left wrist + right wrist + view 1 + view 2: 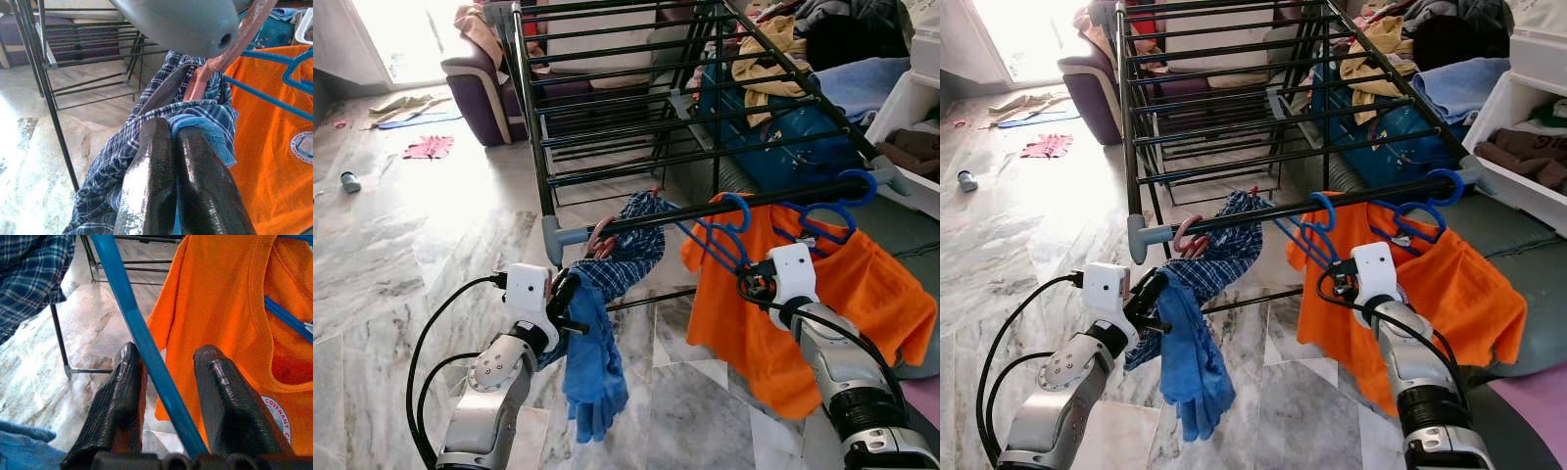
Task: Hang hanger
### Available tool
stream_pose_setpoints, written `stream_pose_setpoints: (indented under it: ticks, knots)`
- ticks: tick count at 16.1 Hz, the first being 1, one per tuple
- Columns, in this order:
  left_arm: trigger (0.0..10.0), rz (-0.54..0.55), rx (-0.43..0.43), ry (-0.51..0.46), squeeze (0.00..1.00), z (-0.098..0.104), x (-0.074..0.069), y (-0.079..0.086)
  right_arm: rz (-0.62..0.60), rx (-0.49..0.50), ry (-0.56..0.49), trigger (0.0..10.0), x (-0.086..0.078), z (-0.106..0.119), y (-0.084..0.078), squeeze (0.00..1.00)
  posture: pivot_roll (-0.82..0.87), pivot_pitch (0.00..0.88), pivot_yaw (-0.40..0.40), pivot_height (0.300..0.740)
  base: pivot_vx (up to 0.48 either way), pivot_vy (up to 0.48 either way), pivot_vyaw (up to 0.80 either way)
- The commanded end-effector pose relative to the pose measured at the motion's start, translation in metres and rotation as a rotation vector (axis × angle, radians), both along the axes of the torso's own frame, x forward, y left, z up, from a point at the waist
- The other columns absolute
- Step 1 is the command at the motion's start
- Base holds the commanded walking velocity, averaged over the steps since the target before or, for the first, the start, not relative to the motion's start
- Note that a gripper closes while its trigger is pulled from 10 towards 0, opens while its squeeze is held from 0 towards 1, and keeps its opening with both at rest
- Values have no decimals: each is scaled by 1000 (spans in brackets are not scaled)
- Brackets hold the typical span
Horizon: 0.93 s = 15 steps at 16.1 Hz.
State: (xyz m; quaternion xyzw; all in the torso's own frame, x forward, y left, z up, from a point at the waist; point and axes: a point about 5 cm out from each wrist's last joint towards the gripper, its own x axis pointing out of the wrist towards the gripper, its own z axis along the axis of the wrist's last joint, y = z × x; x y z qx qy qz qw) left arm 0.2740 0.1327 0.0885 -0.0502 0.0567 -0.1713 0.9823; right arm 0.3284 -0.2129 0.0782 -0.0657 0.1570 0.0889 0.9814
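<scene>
- Setting: a room with a grey-veined marble floor [391, 255]; a black drying rack [636, 108] stands ahead, with a purple sofa [480, 93] behind it and scattered cloths on the floor near a bright doorway.
- Left gripper [171, 142]: its fingers [151, 171] are pressed together, clamped on the folded edge of a plain blue cloth. The gripper sits low, just below the front rail [705, 211] of the rack, near that rail's grey end cap [553, 238].
- A blue plaid garment hangs from a pink hanger [600, 240] whose hook is over the front rail beside the end cap. The plain blue cloth droops down from the fingers toward the floor.
- Right gripper [168, 377]: its fingers [120, 396] stand apart on either side of a blue hanger [724, 235] arm; the left finger lies against the arm, the right finger is clear of it.
- The blue hanger's hook is over the front rail, to the right of the plaid garment. A second blue hanger [827, 211] hangs further right on the same rail.
- An orange T-shirt [862, 294] hangs on the second blue hanger, directly behind the right gripper; a round printed logo [276, 418] shows on its chest.
- Beyond the rack: a blue bag [783, 137], piled clothing, and a white shelf unit [911, 117] at the right.
</scene>
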Motion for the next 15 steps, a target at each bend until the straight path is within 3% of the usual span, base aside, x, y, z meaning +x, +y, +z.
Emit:
stream_pose_setpoints:
  ticks: [1, 3, 4, 5, 9, 10, 15]
  knots:
    - [10000, 1, 26, 4, 0, 0, 1, 2, 4, 10, 13, 0, 0, -1, 2, 0, -62, 59, 19, 740, 0, 0, 0]
    - [10000, 1, 28, 6, 0, -1, 1, 2, 4, 19, 17, 0, -1, -2, 2, 0, -62, 58, 19, 740, 0, 0, 0]
    - [10000, 1, 29, 7, 0, -1, 1, 2, 4, 19, 20, 1020, -2, -3, 3, 0, -62, 58, 19, 740, 0, 0, 0]
    - [10000, 1, 29, 8, 0, -1, 1, 1, 3, 15, 24, 10000, -3, -4, 4, 0, -63, 57, 19, 740, 0, 0, 0]
    - [10000, 4, 33, 12, 0, -2, 1, 2, -19, 9, 39, 10000, -7, -10, 6, 0, -62, 56, 19, 740, 0, 0, 0]
    - [10000, 4, 33, 13, 0, -2, 1, 2, -18, 10, 40, 10000, -8, -10, 7, 1000, -62, 56, 19, 740, 0, 0, 0]
    - [10000, 4, 35, 13, 0, -2, 1, 2, -14, -9, 37, 10000, -9, -9, 6, 1000, -62, 54, 19, 740, 0, 0, 0]
